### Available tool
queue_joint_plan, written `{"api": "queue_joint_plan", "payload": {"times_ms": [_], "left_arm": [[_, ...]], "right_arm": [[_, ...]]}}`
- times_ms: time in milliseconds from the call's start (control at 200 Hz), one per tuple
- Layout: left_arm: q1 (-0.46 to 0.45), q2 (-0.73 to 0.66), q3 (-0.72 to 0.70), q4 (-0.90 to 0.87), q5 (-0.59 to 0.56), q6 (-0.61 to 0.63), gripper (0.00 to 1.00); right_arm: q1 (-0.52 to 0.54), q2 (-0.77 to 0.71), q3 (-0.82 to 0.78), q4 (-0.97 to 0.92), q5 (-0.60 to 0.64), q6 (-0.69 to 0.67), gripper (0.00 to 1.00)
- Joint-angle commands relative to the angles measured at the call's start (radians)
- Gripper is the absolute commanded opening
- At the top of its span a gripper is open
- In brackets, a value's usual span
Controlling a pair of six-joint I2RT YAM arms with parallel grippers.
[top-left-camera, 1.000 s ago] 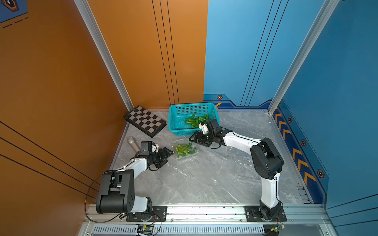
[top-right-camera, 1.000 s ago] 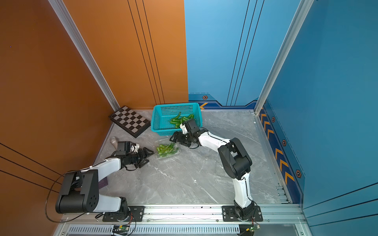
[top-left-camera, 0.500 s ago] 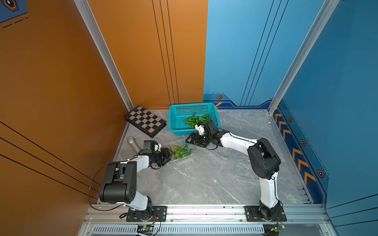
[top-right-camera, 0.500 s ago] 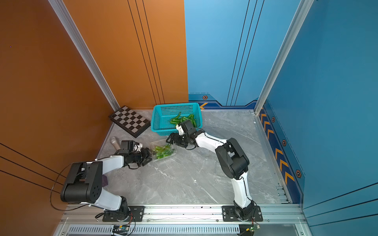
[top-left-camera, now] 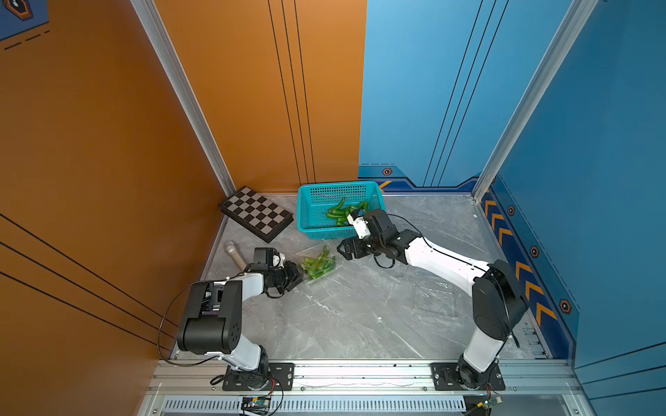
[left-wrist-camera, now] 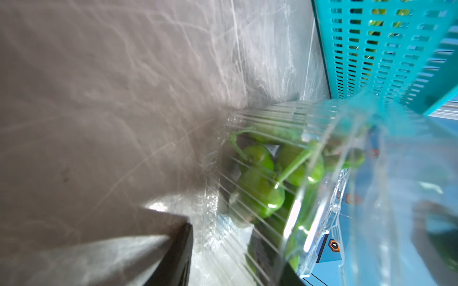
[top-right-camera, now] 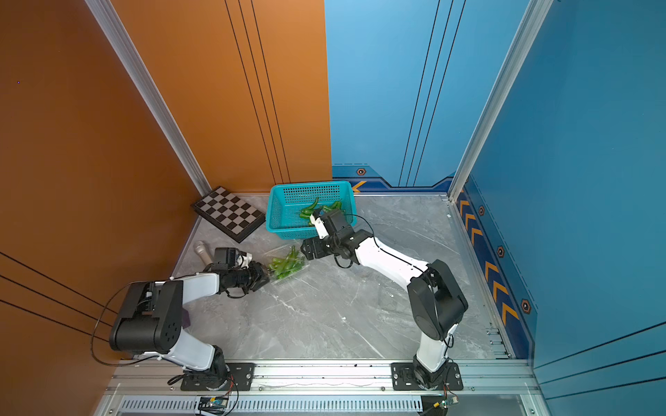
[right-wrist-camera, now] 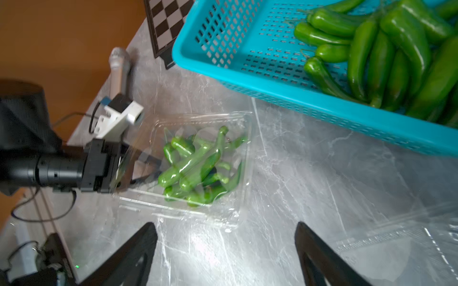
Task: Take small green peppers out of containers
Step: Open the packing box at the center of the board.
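L pincer [right-wrist-camera: 155, 168] at container [right-wrist-camera: 203, 115] rim, peppers [right-wrist-camera: 193, 162] inside; R pincer [right-wrist-camera: 226, 224] wide

Both arms stretch forward and low. The left end effector [top-left-camera: 296, 274] has jaws narrowly parted; the right end effector [top-left-camera: 343, 249] gapes wide.

White links [top-left-camera: 443, 261], black joints [top-left-camera: 499, 306], looping cables [top-left-camera: 161, 324]; left claw [right-wrist-camera: 146, 168] and right claw [right-wrist-camera: 226, 229] are black.

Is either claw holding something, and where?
Nothing in the open right gripper. The left gripper straddles the pepper container's wall; a grip cannot be told.
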Motion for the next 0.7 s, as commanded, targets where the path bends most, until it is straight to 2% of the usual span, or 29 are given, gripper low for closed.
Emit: {"api": "queue_joint_plan", "payload": {"times_ms": [0, 85, 325, 410, 631, 696], "left_arm": [[0.003, 0.022, 0.021, -0.026, -0.002, 0.020, 0.43], [0.002, 0.020, 0.031, -0.046, -0.010, 0.030, 0.43], [-0.002, 0.020, 0.031, -0.052, -0.008, 0.029, 0.43], [-0.004, 0.022, 0.030, -0.052, -0.009, 0.027, 0.43], [-0.005, 0.030, 0.033, -0.054, -0.008, 0.027, 0.43], [-0.006, 0.028, 0.033, -0.055, -0.008, 0.028, 0.43]], "right_arm": [[0.115, 0.030, 0.041, -0.196, 0.292, -0.213, 0.88], [0.182, 0.075, 0.053, -0.215, 0.418, -0.298, 0.88], [0.236, 0.159, 0.070, -0.154, 0.573, -0.387, 0.88], [0.249, 0.173, 0.081, -0.128, 0.598, -0.407, 0.88], [0.254, 0.168, 0.089, -0.114, 0.537, -0.415, 0.87], [0.253, 0.174, 0.089, -0.103, 0.552, -0.415, 0.87]]}}
